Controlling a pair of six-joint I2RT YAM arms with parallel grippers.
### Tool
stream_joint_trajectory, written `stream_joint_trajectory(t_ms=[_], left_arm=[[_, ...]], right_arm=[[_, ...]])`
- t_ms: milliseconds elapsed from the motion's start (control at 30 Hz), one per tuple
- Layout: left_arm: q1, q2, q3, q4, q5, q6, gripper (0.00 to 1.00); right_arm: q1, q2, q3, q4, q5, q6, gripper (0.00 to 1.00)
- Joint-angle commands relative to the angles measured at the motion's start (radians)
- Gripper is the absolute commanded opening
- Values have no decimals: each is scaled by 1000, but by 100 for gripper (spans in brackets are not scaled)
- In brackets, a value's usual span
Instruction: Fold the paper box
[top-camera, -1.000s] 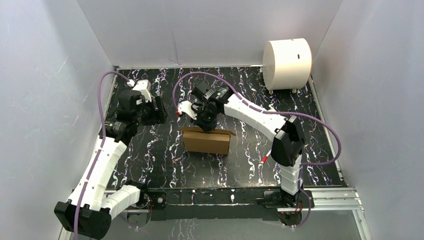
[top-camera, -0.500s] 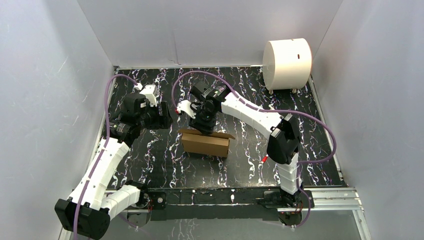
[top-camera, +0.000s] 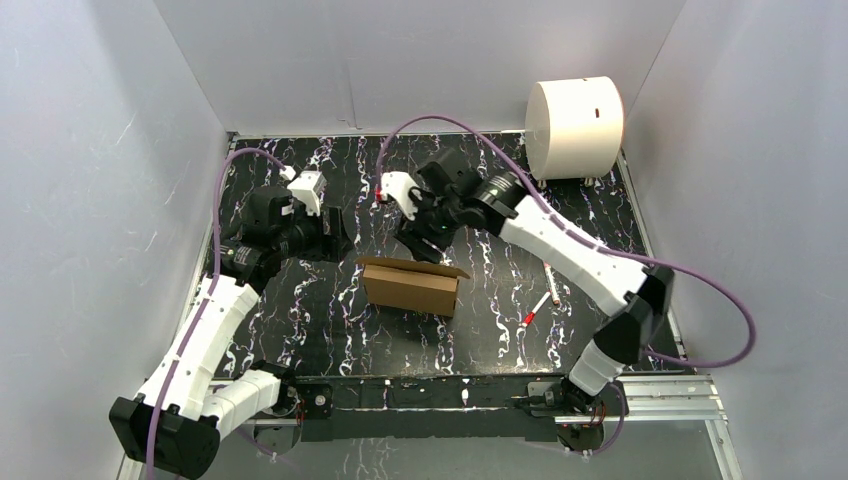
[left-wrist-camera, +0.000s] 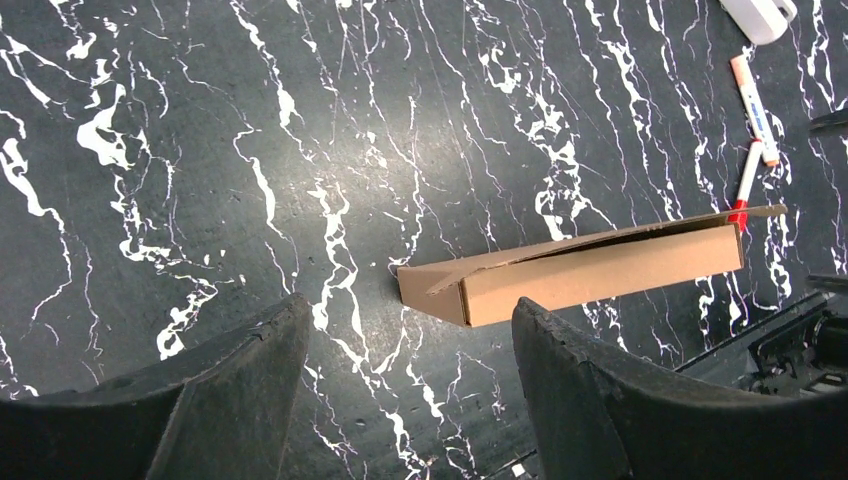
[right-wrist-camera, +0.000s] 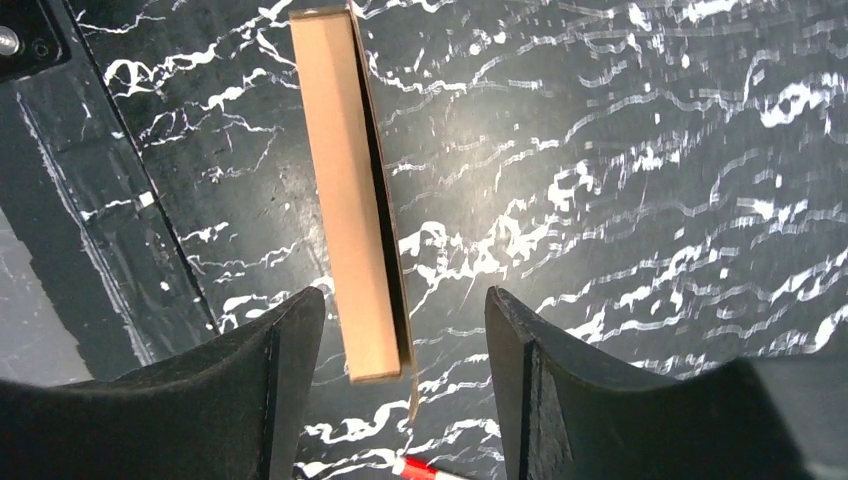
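- One box (top-camera: 411, 286) stands mid-table, long side facing the arm bases, top flap slightly lifted along the far edge.
- Left gripper (top-camera: 337, 235) hangs up and left of the box, fingers apart, holding nothing.
- Right gripper (top-camera: 425, 240) hangs just behind the box, fingers apart, holding nothing.
- Two pens (top-camera: 547, 300) lie on the table (top-camera: 300, 310), right of the box.
- Cylinder (top-camera: 574, 114) sits in the far right corner.
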Motion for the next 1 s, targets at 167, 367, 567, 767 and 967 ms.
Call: stream_joint_trajectory(t_ms=[167,367,567,767,967], left_arm=[[-4,56,58,-70,108,70,70],[-49,62,43,-85,67,133,70],[-75,88,48,-88,41,161,69],[-91,160,79,-98,92,173,65],[-103,178,84,-97,98,175,62]], right_arm=[[2,-269,-314,91,186,344,67],[5,-400,-491,194,233,477,64],[4,-437,-556,244,289,477,63],[4,-397,-563,259,306,448,49],[3,-380,-575,259,310,441,38]])
